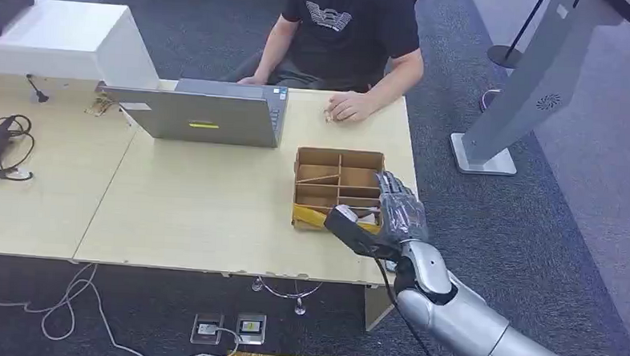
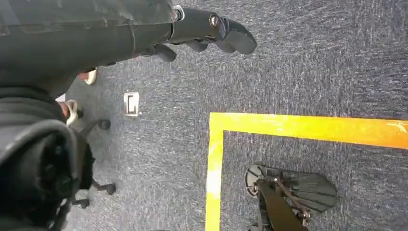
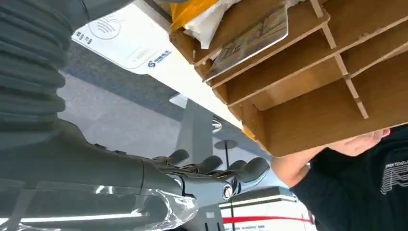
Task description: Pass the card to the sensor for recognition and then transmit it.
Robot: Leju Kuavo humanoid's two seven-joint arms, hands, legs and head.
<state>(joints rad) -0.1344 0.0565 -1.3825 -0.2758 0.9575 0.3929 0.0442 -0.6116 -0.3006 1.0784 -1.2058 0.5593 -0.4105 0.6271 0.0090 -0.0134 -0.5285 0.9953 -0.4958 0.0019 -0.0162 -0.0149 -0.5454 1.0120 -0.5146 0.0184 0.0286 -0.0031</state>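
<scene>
A brown cardboard box point(image 1: 341, 157) with dividers stands near the table's right edge. My right hand point(image 1: 394, 217) hovers over its near right corner, fingers straight and apart, thumb pointing left, nothing in its grasp. In the right wrist view, the fingers point(image 3: 207, 175) are spread beside the box point(image 3: 312, 110). A brownish card point(image 3: 250, 36) leans in one compartment. A white flat card-like piece point(image 3: 125, 45) with a contactless mark lies by the table edge beside my thumb; whether I touch it is unclear. My left hand point(image 2: 207, 31) hangs over the carpet, holding nothing.
A person point(image 1: 350, 27) sits across the table point(image 1: 198, 213), one hand point(image 1: 348, 107) resting just beyond the box. A grey laptop point(image 1: 202, 117) stands to the box's left, and cables point(image 1: 4, 144) lie far left. A grey stand point(image 1: 532, 91) rises on the floor to the right.
</scene>
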